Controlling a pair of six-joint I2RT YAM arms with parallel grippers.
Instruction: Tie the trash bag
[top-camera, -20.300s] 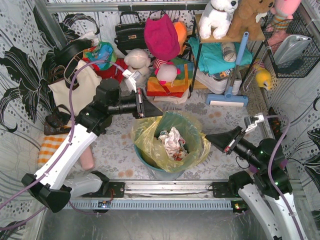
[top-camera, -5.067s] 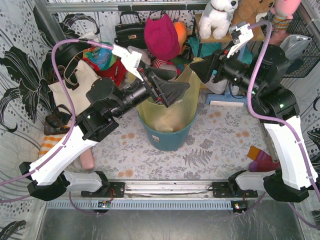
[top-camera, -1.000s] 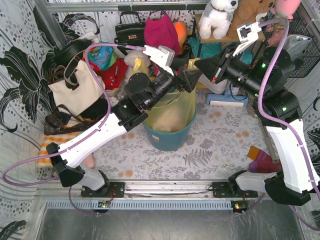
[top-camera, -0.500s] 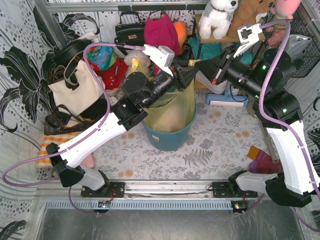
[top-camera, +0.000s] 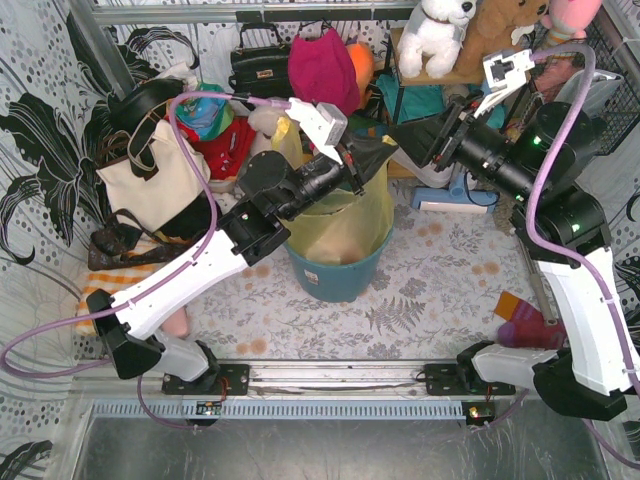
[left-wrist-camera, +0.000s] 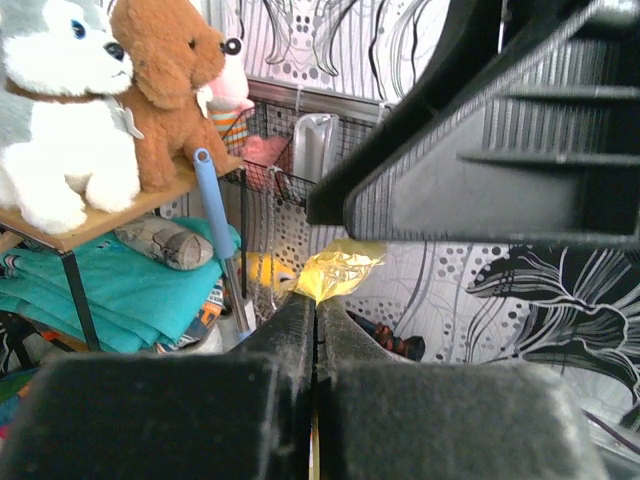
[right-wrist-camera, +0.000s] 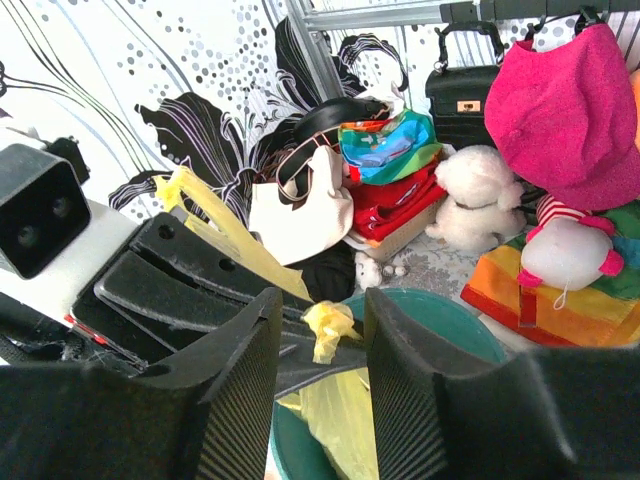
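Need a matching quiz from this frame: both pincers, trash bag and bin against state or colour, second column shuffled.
1. left pincer
2. right pincer
3. trash bag
4. bin

a. teal, bag's lower part inside it
b. open, yellow tuft in the gap
c. yellow-green, top drawn up above the rim
d. shut on yellow plastic

Pairs: 1-d, 2-b, 3-c, 4-a

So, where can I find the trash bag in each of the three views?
Top external: centre, the trash bag stands up out of the teal bin.
Left wrist: only a crumpled yellow tip, centre, above the shut left gripper.
Right wrist: lower middle, between the right gripper's open fingers.
Shared landmark: the left gripper, pinching the bag's tip in all three.
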